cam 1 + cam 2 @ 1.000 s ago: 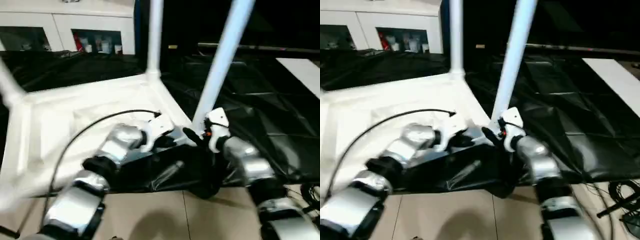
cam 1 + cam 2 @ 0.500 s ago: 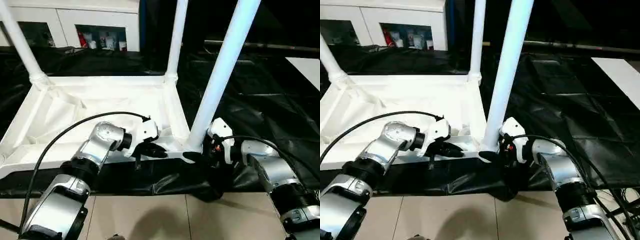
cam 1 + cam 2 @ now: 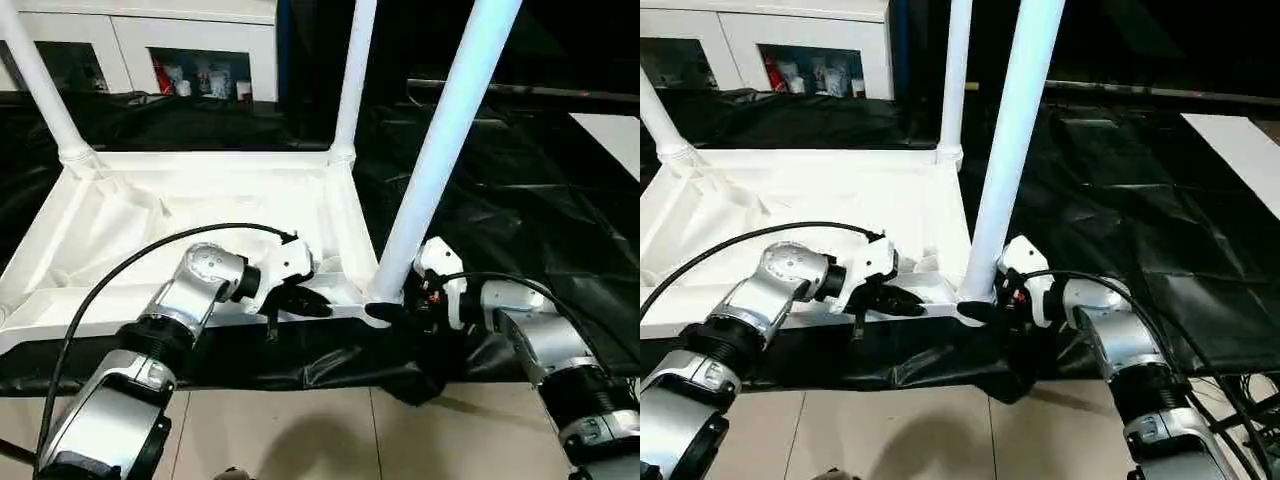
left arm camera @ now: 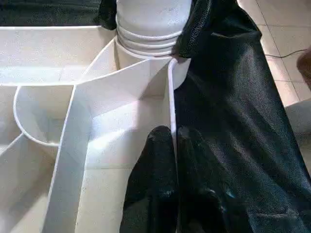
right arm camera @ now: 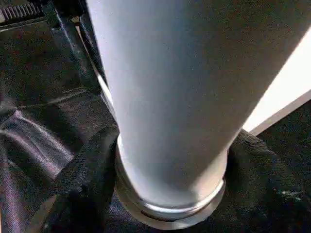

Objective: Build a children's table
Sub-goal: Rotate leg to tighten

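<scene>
The table top (image 3: 200, 200) lies upside down on a black sheet (image 3: 520, 200) draped over a raised worktable, its ribbed underside facing up. Three legs stand upright in its corner sockets: a far left leg (image 3: 35, 80), a far right leg (image 3: 352, 70), and a near leg (image 3: 445, 140) at the near right corner, which rises closest to the robot and leans a little to the right. The left gripper (image 3: 305, 300) rests at the top's near edge, just left of that corner; from the left wrist view its fingers (image 4: 155, 165) are pressed together over the thin upright rim of the top (image 4: 171, 107), one on the white inner side and one on the sheet side, so they seem to pinch the rim, with the base of the near leg (image 4: 150, 19) a little way ahead of them. The right gripper (image 3: 392, 308) sits low at the foot of the near leg, on its right side, its black fingers reaching toward the socket collar; I cannot tell how wide its jaws stand or whether they touch the leg. In the right wrist view the near leg (image 5: 165, 97) looms close, its ringed base (image 5: 170, 208) standing between the gripper's two black fingers. Behind the table stands a white cabinet (image 3: 150, 40) with glass doors. Pale floor tiles (image 3: 300, 440) show at the near side.
</scene>
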